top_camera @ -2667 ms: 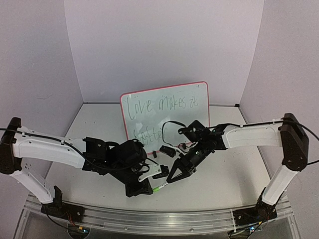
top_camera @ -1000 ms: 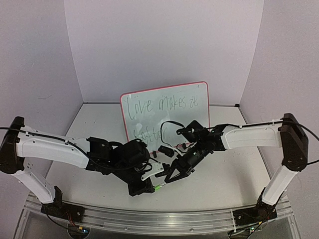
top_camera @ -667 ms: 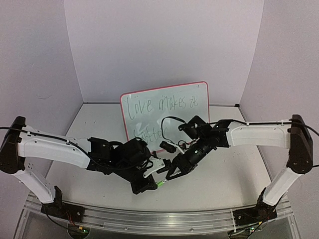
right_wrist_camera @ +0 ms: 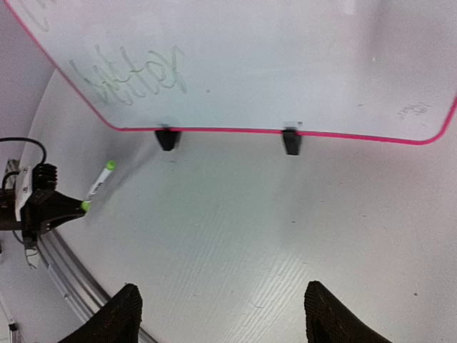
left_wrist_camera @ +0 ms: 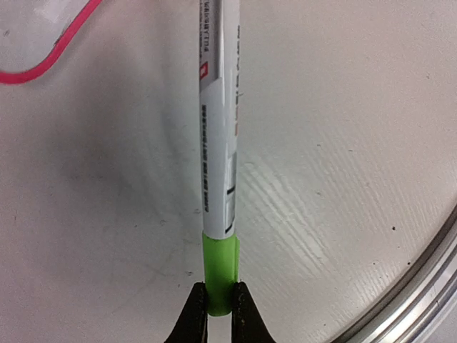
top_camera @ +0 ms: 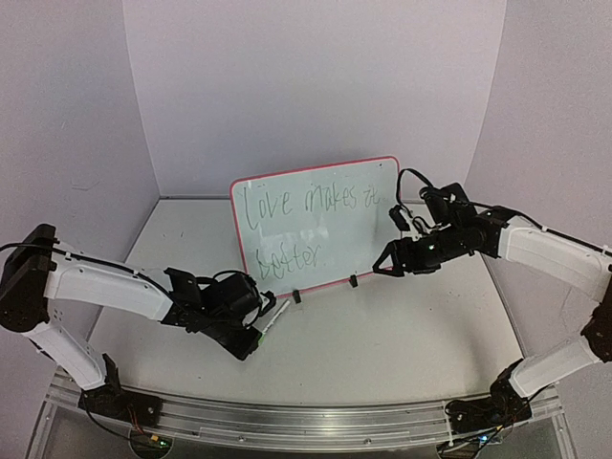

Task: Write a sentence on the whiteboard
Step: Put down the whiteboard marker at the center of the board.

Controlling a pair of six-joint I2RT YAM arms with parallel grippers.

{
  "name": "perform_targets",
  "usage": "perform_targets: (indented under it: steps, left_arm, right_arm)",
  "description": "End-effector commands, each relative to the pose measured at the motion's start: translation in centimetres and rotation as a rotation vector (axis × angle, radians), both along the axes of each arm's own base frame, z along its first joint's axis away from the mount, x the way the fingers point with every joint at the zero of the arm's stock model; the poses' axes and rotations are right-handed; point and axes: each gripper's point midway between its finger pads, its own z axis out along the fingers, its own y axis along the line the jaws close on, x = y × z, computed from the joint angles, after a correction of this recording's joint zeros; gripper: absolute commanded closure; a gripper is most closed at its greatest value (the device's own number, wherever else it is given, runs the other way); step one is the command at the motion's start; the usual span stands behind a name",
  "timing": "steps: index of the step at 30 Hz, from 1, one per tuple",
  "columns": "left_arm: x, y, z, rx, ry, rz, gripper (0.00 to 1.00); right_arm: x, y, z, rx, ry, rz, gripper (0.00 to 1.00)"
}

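Note:
The whiteboard (top_camera: 316,225) stands upright on two black feet at mid-table, and its pink rim (right_wrist_camera: 285,132) crosses the right wrist view. The sentence (top_camera: 306,206) sits on it in two thin greenish lines, "Love makes it" over "better" (right_wrist_camera: 136,75). In front of the board's left foot, my left gripper (top_camera: 257,336) is shut on the green end of a white marker (left_wrist_camera: 218,143), which points toward the board low over the table. The marker (right_wrist_camera: 98,186) shows green at both ends. My right gripper (top_camera: 382,266) hangs open and empty by the board's right foot, its fingertips (right_wrist_camera: 121,314) wide apart.
The board's feet (right_wrist_camera: 166,138) rest on the white table. A metal rail (top_camera: 306,416) runs along the table's near edge and shows in the left wrist view's corner (left_wrist_camera: 428,286). Pale walls close in the back and both sides.
My right gripper has opened, left the marker and drawn back up and right to the board's right side. My left gripper has shifted left with the marker.

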Motion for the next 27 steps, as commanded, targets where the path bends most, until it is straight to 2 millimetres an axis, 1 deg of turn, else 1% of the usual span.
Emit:
perform_targets:
  steps: [1,5,8,12,17,20,22,24,27]
  left_arm:
    - [0.3,3.6,0.5,0.010,0.050,0.201,1.00]
    - [-0.1,5.8,0.8,0.010,0.087,0.307,1.00]
    - [0.0,7.0,1.3,-0.003,0.105,0.369,1.00]
    - [0.3,8.7,1.5,0.003,0.146,0.444,1.00]
    - [1.2,10.5,1.2,0.014,0.170,0.531,1.00]
    - [2.5,10.6,1.2,-0.007,0.169,0.549,1.00]
    - [4.2,10.7,1.5,-0.013,0.139,0.558,1.00]
    - [6.0,10.7,1.9,-0.036,0.113,0.574,1.00]
    - [8.4,10.3,2.1,-0.084,0.096,0.576,0.94]
  right_arm:
    - [2.3,-4.7,0.4,-0.095,-0.092,-0.225,0.24]
    - [3.2,-7.8,1.6,-0.123,-0.153,-0.346,0.19]
    - [3.5,-9.3,2.4,-0.133,-0.188,-0.400,0.16]
    - [3.9,-10.9,2.9,-0.141,-0.209,-0.454,0.14]
    - [3.9,-12.1,2.8,-0.147,-0.209,-0.496,0.14]
    - [3.8,-12.7,2.8,-0.152,-0.217,-0.523,0.14]
    - [3.7,-13.0,3.0,-0.146,-0.231,-0.537,0.14]
    - [3.6,-13.2,2.8,-0.140,-0.241,-0.542,0.13]
    - [3.8,-13.9,2.4,-0.158,-0.268,-0.568,0.12]
